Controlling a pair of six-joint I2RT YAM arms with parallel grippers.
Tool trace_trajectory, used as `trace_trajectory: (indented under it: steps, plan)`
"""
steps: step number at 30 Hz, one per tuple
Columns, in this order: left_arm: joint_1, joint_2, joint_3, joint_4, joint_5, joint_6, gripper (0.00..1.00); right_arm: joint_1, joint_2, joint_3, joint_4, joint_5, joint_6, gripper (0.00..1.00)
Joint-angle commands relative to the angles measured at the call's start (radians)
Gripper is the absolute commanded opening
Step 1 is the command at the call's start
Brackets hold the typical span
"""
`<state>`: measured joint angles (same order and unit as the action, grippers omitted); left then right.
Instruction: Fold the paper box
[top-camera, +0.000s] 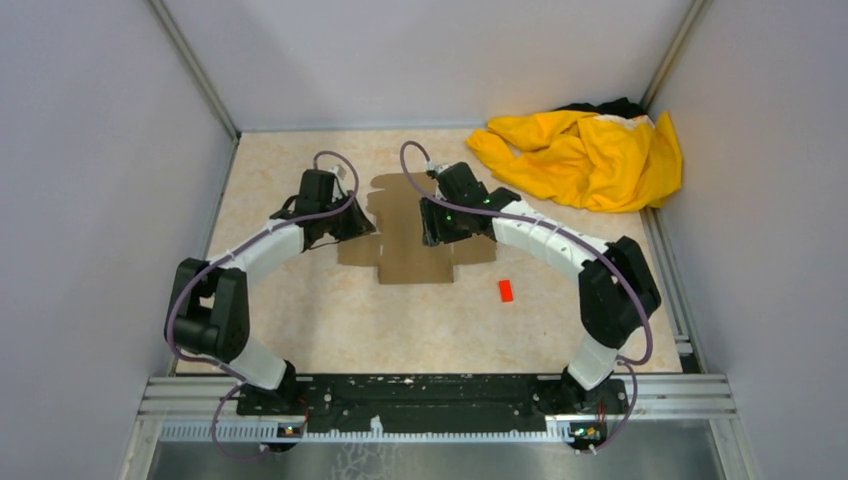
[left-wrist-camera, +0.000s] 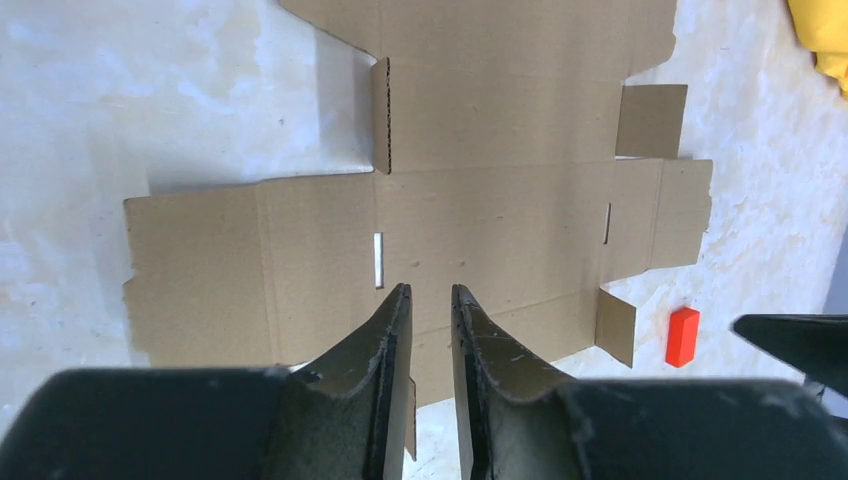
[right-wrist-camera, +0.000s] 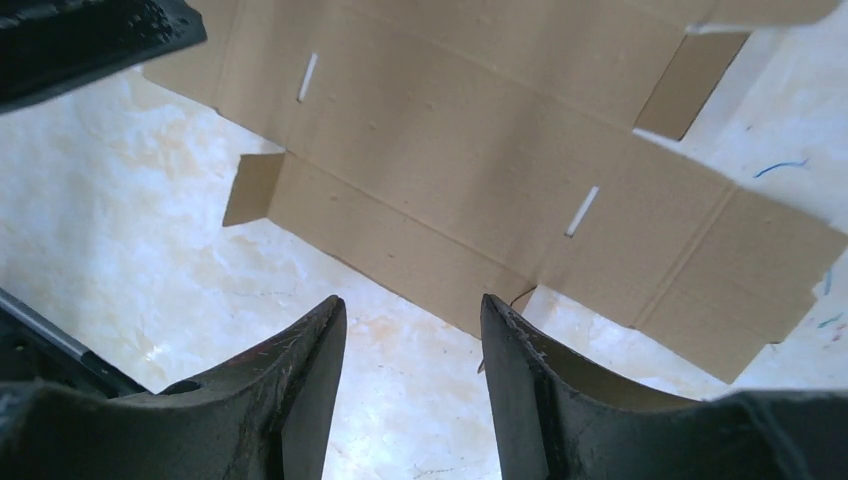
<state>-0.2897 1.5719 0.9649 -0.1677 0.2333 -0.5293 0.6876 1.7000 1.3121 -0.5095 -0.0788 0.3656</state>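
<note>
The left gripper (left-wrist-camera: 430, 292) is hanging over the paper box (left-wrist-camera: 480, 220) with its jaws only a narrow slit apart and nothing between them. Its fingertips are pointing at the sheet's middle panel, just beside a small cut slot. Whether the tips are touching the cardboard is hard to tell from the wrist view.

The right gripper (right-wrist-camera: 412, 302) is showing a wider gap and is also holding nothing. It is hovering over the sheet's right part and near a notch between two flaps.

The paper box is lying as a flat, unfolded die-cut sheet at the middle of the table, between the two wrists, with its flaps and tabs spread out. Both arms are curving inward from their bases toward it.

A small red block (top-camera: 506, 290) is sitting on the table near the sheet's right side, apart from it. A crumpled yellow cloth (top-camera: 585, 155) is lying in the far right corner, well apart from the cardboard.
</note>
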Motion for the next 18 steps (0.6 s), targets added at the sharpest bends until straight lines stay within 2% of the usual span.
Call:
trace_trajectory:
  steps: [1,10,18]
  plan:
    - [0.011,-0.043,0.026,-0.048,-0.06,0.023,0.29,-0.064,-0.073,0.038,-0.022,-0.02,-0.049,0.52]
    - [0.078,-0.028,0.03,-0.061,-0.066,0.016,0.37,-0.268,-0.128,-0.121,0.056,-0.122,-0.068,0.52]
    - [0.118,-0.035,0.004,-0.067,-0.119,0.011,0.42,-0.343,-0.128,-0.202,0.084,-0.14,-0.094,0.52]
